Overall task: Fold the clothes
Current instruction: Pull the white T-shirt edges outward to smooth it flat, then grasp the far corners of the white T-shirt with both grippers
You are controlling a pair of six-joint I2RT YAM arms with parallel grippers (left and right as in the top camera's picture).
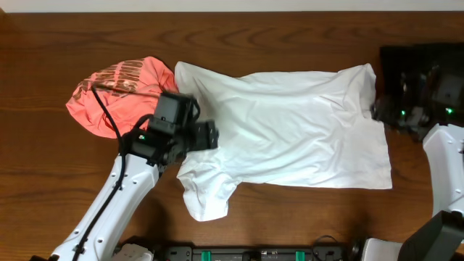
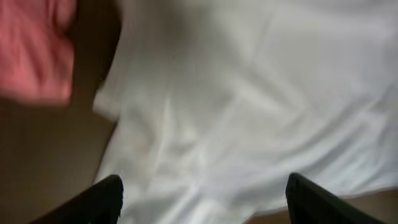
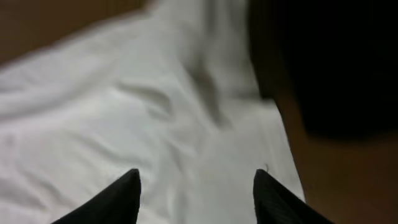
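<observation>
Left gripper (image 2: 205,208) over the white T-shirt (image 2: 249,93), its 2 dark fingers (image 2: 106,200) spread wide with nothing between them.

The white T-shirt lies spread out and wrinkled across the middle of the wooden table (image 1: 43,188), with 1 sleeve (image 1: 206,196) pointing toward the robot's side. In the overhead view the left gripper sits over the shirt's left edge, near that sleeve. The coral-pink shirt (image 1: 119,90) lies bunched at the far left, its edge just touching the white one. The right gripper (image 1: 378,110) is at the white T-shirt's right end, beside a black garment (image 1: 417,61); its wrist view shows its fingers parted and empty. Both wrist views are blurred, so whether either set of fingertips touches the cloth is hard to tell.
</observation>
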